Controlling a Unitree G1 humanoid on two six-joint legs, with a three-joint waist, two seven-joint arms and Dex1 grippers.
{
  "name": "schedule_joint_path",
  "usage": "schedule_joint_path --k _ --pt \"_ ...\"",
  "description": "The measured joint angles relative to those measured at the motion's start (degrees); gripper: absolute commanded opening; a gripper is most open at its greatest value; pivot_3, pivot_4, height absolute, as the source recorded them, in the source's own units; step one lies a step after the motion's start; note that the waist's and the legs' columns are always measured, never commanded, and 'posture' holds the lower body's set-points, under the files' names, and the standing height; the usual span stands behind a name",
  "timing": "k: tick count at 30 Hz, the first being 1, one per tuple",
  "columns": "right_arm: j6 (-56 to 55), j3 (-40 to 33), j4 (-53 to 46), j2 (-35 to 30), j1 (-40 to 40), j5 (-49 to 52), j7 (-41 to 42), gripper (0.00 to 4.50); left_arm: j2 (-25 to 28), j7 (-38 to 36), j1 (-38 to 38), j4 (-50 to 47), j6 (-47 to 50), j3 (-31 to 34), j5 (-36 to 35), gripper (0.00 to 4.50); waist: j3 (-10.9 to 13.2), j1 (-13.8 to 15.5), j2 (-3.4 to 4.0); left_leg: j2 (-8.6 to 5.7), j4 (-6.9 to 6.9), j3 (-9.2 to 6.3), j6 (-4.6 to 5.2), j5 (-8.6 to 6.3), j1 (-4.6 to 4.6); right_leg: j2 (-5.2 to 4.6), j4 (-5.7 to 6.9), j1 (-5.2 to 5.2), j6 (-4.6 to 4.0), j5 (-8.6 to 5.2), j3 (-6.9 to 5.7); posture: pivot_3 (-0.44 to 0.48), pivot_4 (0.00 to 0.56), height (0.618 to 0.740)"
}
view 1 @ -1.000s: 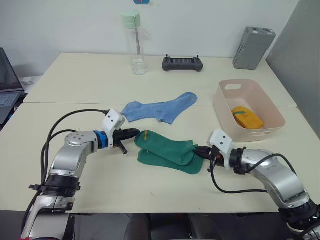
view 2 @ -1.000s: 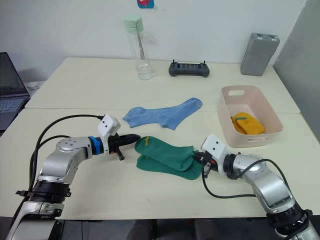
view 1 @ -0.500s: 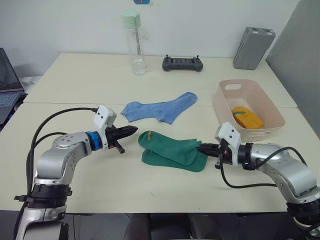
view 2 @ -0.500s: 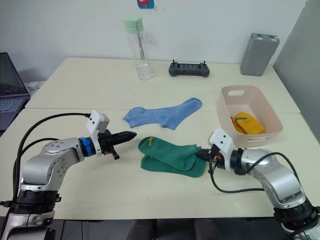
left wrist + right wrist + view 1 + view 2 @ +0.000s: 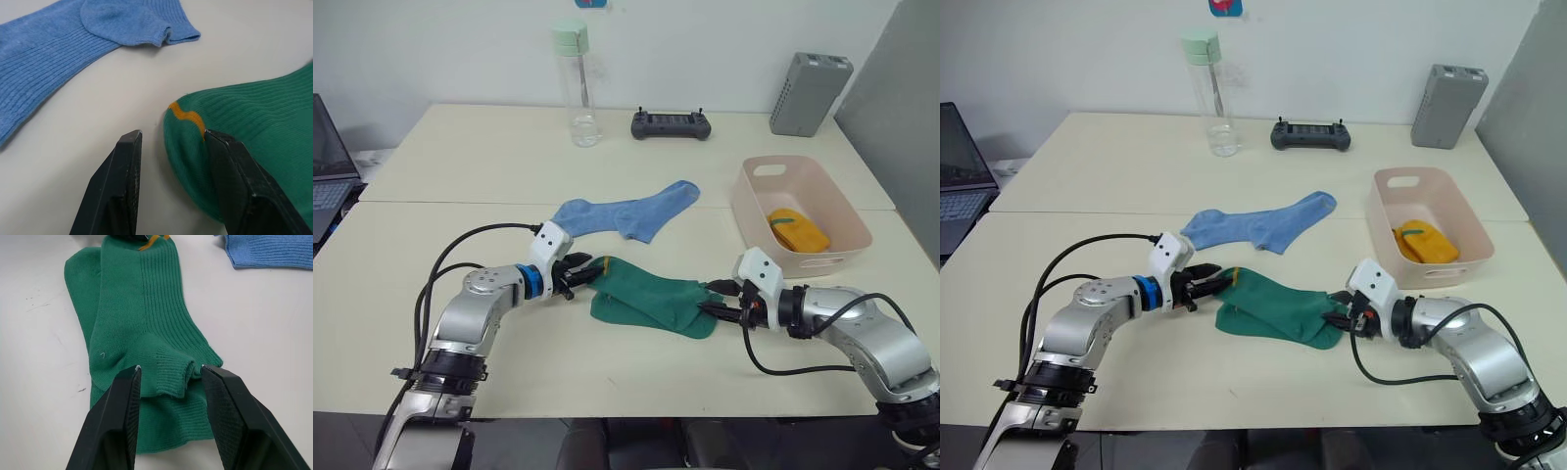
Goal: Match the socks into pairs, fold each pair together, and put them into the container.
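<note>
Two green socks (image 5: 651,299) lie stacked on my desk (image 5: 460,147). My left gripper (image 5: 588,273) and right gripper (image 5: 715,300) each straddle an end, fingers parted.

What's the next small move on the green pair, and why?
Probably close both grippers. The left gripper is open around the orange-marked end of the green socks; the right gripper is open astride the cuff end. The socks lie stacked, ready to fold.

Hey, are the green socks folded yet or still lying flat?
Still flat. The green socks lie stacked, spread full length on the table, with open grippers at each end: left gripper, right gripper.
</note>
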Motion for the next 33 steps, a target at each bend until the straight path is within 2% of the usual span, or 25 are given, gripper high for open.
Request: schedule_joint_path --k 3,6,10,11,14,15,17,20,22,30,33 --pt "0.07 0.04 0.0 0.65 -0.34 -0.03 -0.54 2.1 0.01 -0.49 -0.49 1.11 -0.9 -0.01 0.43 2.08 0.0 -0.11 0.0 0.0 0.0 0.02 0.0 0.0 0.0 0.0 0.0 0.0 0.0 0.0 0.02 0.0 0.15 0.74" --pt "0.23 1.98 0.88 1.49 -1.94 -1.16 -1.48 2.14 0.09 -1.64 -0.55 1.95 -1.64 -0.58 0.94 1.44 0.0 -0.1 0.0 0.0 0.01 0.01 0.0 0.0 0.01 0.0 0.0 0.01 0.0 0.0 0.01 0.0 0.15 0.74" --pt "1.05 4.0 2.36 1.98 -3.3 -2.8 -2.32 2.14 0.04 -2.55 -0.5 1.86 -1.86 -1.14 0.94 0.19 0.0 -0.09 0.0 -0.01 0.01 0.01 0.0 0.0 0.0 0.0 0.0 0.01 0.0 0.0 0.01 0.0 0.15 0.74" --pt "1.32 4.27 2.66 2.02 -3.44 -2.94 -2.37 2.14 0.03 -2.75 -0.46 1.66 -1.86 -1.16 0.9 0.04 0.0 -0.06 0.0 -0.01 0.01 0.01 0.0 0.0 0.0 0.0 0.0 0.01 0.0 0.0 0.01 0.0 0.15 0.74" --pt "1.84 4.4 3.09 2.03 -3.97 -3.47 -2.44 2.14 0.02 -2.76 -0.28 1.22 -1.69 -1.16 0.87 0.04 0.0 -0.05 0.0 0.0 0.01 0.01 0.0 0.0 0.0 0.0 0.0 0.01 0.0 0.0 0.01 0.0 0.15 0.74" --pt "1.96 4.56 3.13 2.02 -4.11 -3.75 -2.44 1.96 0.02 -2.75 -0.13 0.95 -1.63 -1.16 0.87 0.01 0.0 -0.06 0.0 0.0 0.01 0.0 0.0 0.0 0.0 0.0 0.0 0.01 0.0 0.0 0.01 0.0 0.15 0.74" --pt "2.11 4.82 3.46 2.06 -4.34 -4.16 -2.36 1.51 0.02 -2.76 0.17 0.49 -1.59 -1.16 0.87 0.0 0.0 -0.06 0.0 0.0 0.01 0.01 0.0 0.0 0.0 0.0 0.0 0.01 0.0 0.0 0.01 0.0 0.15 0.74" --pt "2.13 4.92 3.79 2.28 -4.44 -4.4 -1.95 0.44 0.02 -2.75 0.24 0.42 -1.59 -1.16 0.88 0.0 0.0 -0.07 0.0 0.0 0.01 0.0 0.0 0.0 0.0 0.0 0.0 0.01 0.0 0.0 0.01 0.0 0.15 0.74" --pt "2.21 4.92 3.79 2.45 -4.65 -4.38 -1.76 0.03 0.02 -2.73 0.25 0.4 -1.58 -1.16 0.88 0.0 0.0 -0.08 0.0 0.0 0.01 0.0 0.0 0.0 0.0 0.0 0.0 0.01 0.0 0.0 0.01 0.0 0.15 0.74" --pt "2.88 4.4 3.56 2.85 -4.76 -3.57 -1.17 0.03 0.01 -2.71 0.79 -0.71 -0.28 -0.7 -0.01 0.0 0.0 -0.08 0.0 0.0 0.01 0.0 0.0 0.0 0.0 0.0 0.0 0.01 0.0 0.0 0.01 0.0 0.15 0.74" --pt "4.54 2.67 2.32 2.75 -5.15 -1.64 -0.97 0.03 0.0 -1.99 1.79 -4.12 3.38 2.26 -3.09 0.0 0.0 -0.09 0.0 0.01 0.0 0.0 0.0 0.0 -0.01 0.0 0.01 0.0 0.0 0.0 0.0 0.0 0.15 0.74"
